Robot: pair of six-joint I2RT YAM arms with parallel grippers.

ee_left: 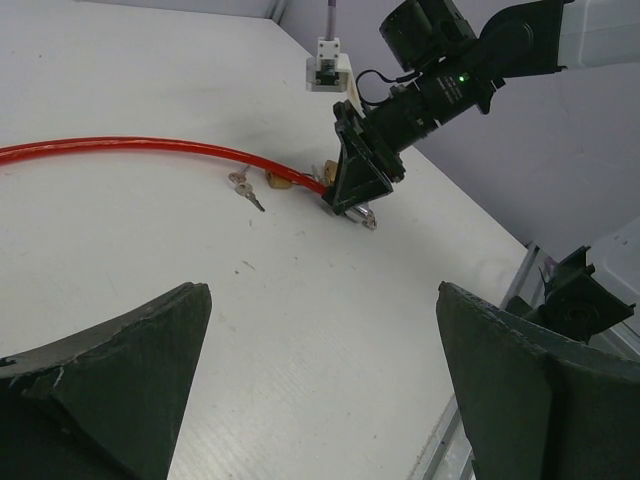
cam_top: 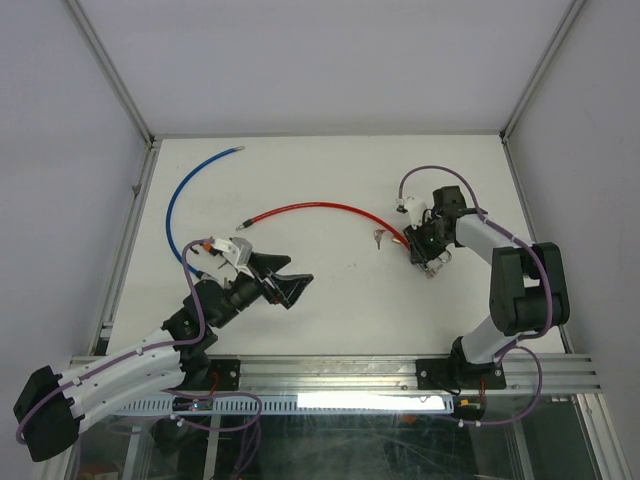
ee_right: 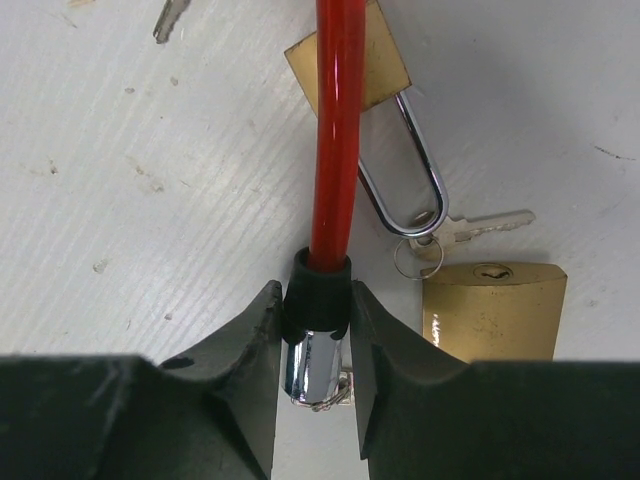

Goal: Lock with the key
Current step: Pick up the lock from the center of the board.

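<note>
My right gripper [ee_right: 312, 292] is shut on the end of the red cable [ee_right: 340, 120], its fingers pressing both sides of the black sleeve and chrome tip. A brass padlock [ee_right: 492, 312] lies just right of the fingers, with a small key [ee_right: 485, 224] on a ring beside it. A second brass padlock [ee_right: 380, 62] with a long steel shackle [ee_right: 412, 172] lies under the cable. Another key [cam_top: 378, 238] rests on the table left of the right gripper [cam_top: 426, 258]. My left gripper [cam_top: 286, 286] stands open over bare table at the near left, holding nothing.
A blue cable [cam_top: 175, 200] curves along the far left of the white table [cam_top: 330, 310]. The red cable [cam_top: 310, 208] arcs across the middle to a metal tip at its left end. Frame posts stand at the back corners.
</note>
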